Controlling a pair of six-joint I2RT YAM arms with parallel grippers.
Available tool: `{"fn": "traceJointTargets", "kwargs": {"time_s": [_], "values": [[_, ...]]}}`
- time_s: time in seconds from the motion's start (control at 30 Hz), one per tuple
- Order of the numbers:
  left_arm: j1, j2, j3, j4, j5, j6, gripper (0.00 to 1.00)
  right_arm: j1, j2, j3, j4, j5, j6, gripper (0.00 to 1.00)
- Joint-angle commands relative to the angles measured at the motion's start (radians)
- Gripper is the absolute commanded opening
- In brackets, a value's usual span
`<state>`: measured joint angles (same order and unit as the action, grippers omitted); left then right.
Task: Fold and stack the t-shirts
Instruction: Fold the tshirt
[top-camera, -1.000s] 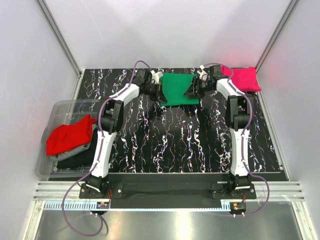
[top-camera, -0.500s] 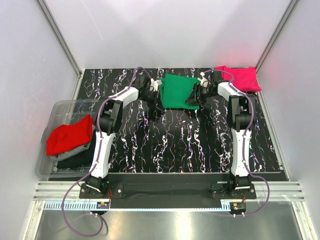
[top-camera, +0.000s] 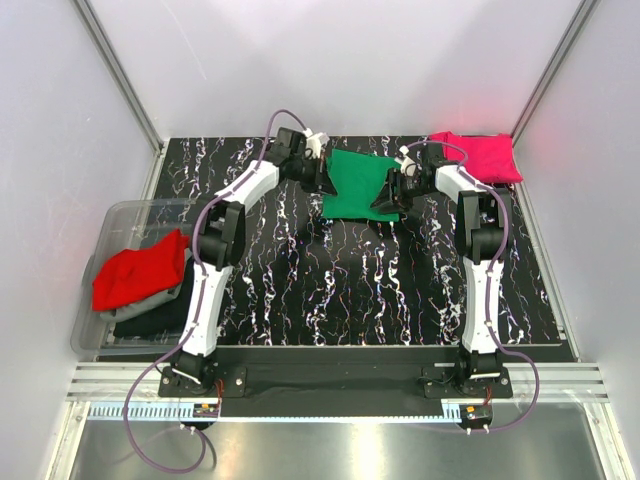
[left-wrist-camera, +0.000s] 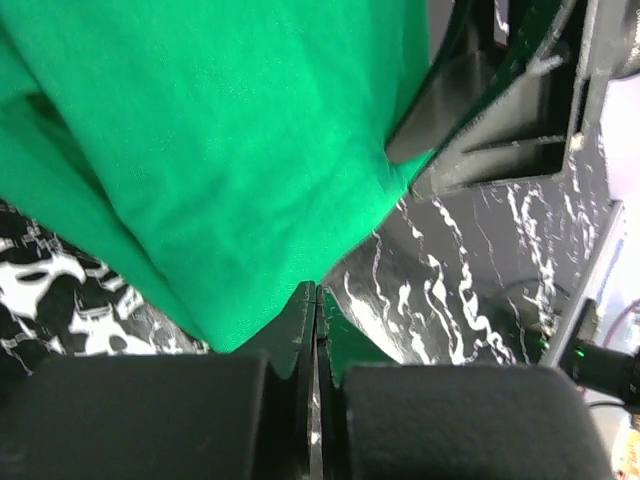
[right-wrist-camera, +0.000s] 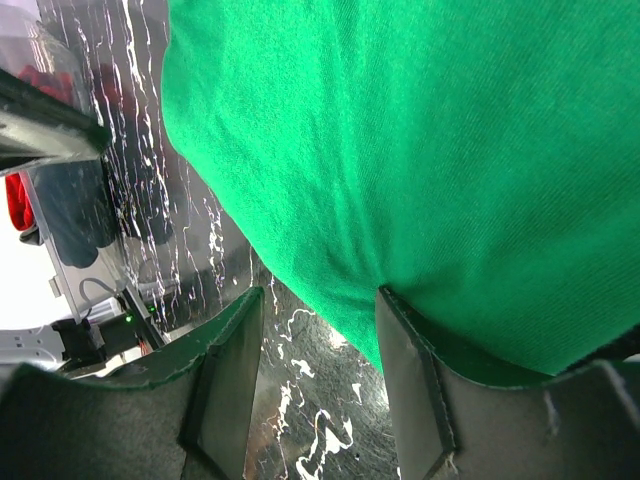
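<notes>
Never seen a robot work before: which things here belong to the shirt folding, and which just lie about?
In the job: green t-shirt, pink t-shirt, red t-shirt, black shirt.
Just there: clear plastic bin holding the red and black ones, marbled black table.

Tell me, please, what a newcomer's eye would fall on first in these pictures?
The bright green t-shirt stands out, spread between the two arms at the far middle of the black marbled table, its edge under the shut left fingers. Next come the magenta t-shirt folded in the far right corner and the red t-shirt on dark ones in the clear bin at the left edge.
</notes>
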<state>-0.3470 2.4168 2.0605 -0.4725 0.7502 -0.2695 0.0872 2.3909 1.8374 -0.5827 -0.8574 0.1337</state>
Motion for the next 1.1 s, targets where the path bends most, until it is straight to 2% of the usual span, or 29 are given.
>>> {"fn": "traceJointTargets", "kwargs": {"time_s": [0.0,0.07,0.1,0.23,0.6,0.9,0.93,0.97,1.07], "values": [[-0.010,0.059,0.050,0.009,-0.064,0.021,0.02,0.013,-0.032,-0.018,-0.054,0.049,-0.031,0.56],[-0.015,0.071,0.056,-0.032,-0.099,0.056,0.02,0.013,-0.033,-0.018,-0.055,0.052,-0.032,0.56],[-0.020,0.074,0.059,-0.046,-0.164,0.067,0.02,0.013,-0.033,-0.018,-0.055,0.054,-0.032,0.56],[-0.021,0.059,0.024,-0.077,-0.183,0.084,0.03,0.014,-0.039,-0.027,-0.057,0.057,-0.034,0.57],[-0.023,-0.065,-0.247,-0.126,-0.144,0.101,0.00,0.019,-0.117,-0.135,-0.077,0.040,-0.032,0.57],[-0.024,-0.246,-0.418,-0.135,-0.134,0.095,0.00,0.029,-0.222,-0.219,-0.101,0.029,-0.031,0.57],[-0.024,-0.281,-0.421,-0.137,-0.135,0.092,0.03,0.029,-0.242,-0.221,-0.103,0.029,-0.029,0.57],[-0.024,-0.300,-0.422,-0.138,-0.135,0.087,0.13,0.031,-0.255,-0.219,-0.106,0.034,-0.026,0.57],[-0.018,-0.372,-0.379,-0.153,-0.120,0.095,0.27,0.031,-0.309,-0.178,-0.103,0.037,-0.023,0.60]]}}
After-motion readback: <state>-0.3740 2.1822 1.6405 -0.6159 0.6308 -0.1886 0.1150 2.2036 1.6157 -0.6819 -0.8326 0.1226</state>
